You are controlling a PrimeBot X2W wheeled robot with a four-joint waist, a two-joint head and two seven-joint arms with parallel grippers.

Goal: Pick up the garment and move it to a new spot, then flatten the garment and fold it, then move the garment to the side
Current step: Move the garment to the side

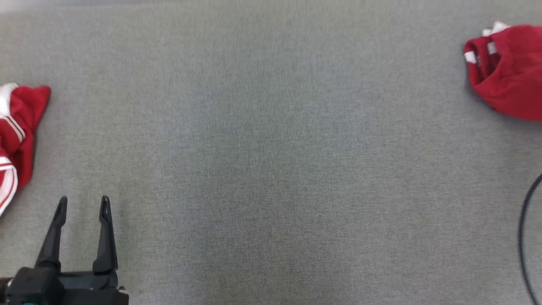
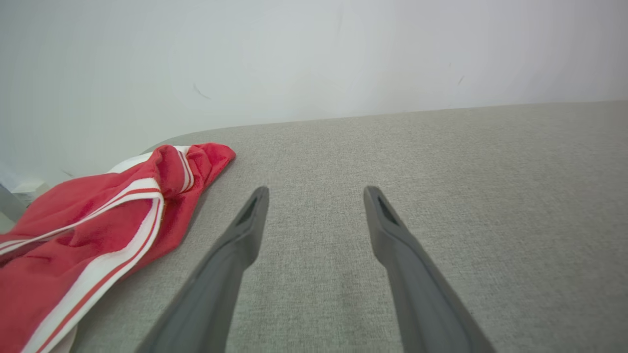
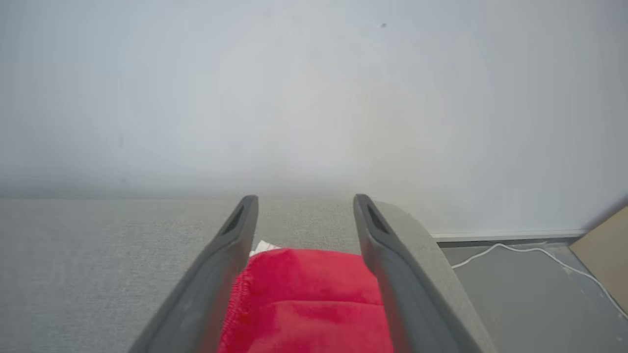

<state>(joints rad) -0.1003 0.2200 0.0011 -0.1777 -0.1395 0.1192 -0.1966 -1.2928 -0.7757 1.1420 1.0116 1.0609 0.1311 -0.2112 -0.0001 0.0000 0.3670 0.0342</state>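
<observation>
two red garments lie well apart on the grey top [image 1: 271, 152]: the right garment [image 1: 508, 72] at its far right edge, the left garment [image 1: 17, 127], white-striped, at the left edge. the left gripper [image 1: 83, 203] is spread wide and empty. the right gripper [image 3: 305, 201] is spread wide over the right garment [image 3: 304, 299], seemingly not gripping it.

red garments: two. striped garment [image 1: 19, 127] left of the left pincer [image 1: 84, 199]; plain garment [image 3: 304, 294] between fingers of the right pincer [image 3: 305, 197]. white cable [image 3: 539, 252]: one, off its right.
</observation>
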